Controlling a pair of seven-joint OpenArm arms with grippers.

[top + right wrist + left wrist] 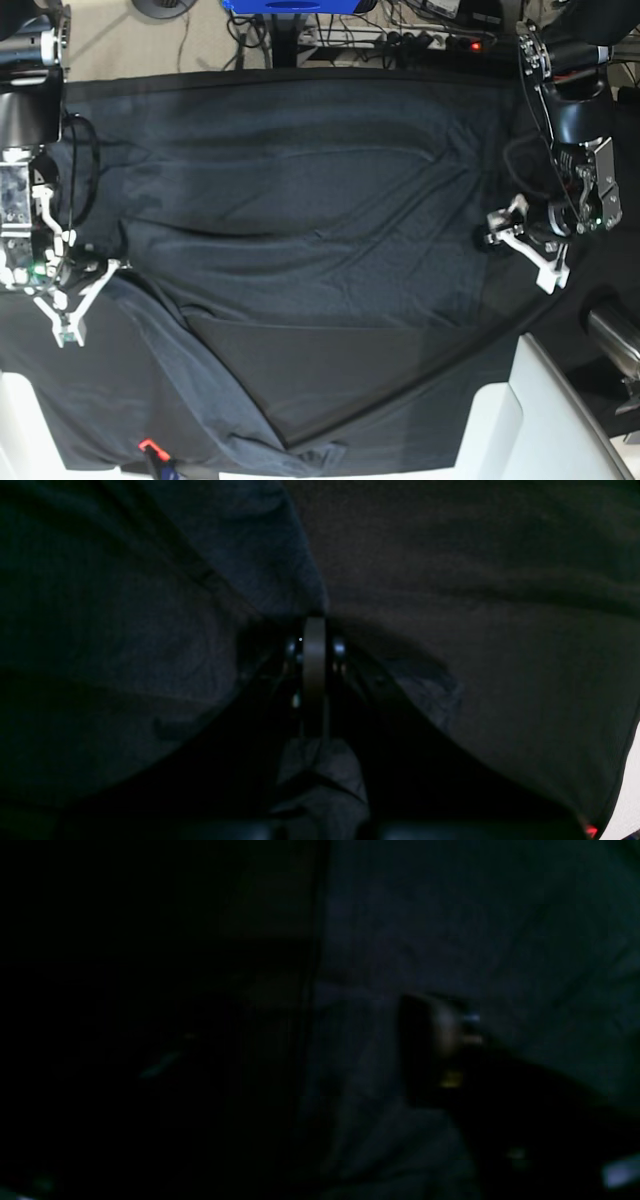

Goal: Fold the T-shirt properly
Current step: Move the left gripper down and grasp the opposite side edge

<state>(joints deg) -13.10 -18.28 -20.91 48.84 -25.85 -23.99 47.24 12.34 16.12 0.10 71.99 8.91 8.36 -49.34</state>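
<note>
Worktop (560, 400): draped in black cloth, widest item here. T-shirt (300, 200): slate-grey, spread across most of the worktop, creased, one long flap trailing toward the middle of the near edge, a bare triangle of cloth showing below its middle. My right gripper (70, 305): at the shirt's left edge, white fingers closed together; in the wrist view fabric bunches between the black jaws, so I judge it may be pinching an edge but cannot tell for sure. My left gripper (520, 240): at the shirt's right edge, fingers apart, touching or just above fabric; the left wrist view is too dark to settle a grasp. Risks: a pinch could take the black cloth along with the shirt, since both are dark and thin; an uneven lift between my arms would skew the fold. Hidden: the collar; sleeves hard to pick out among creases.
</note>
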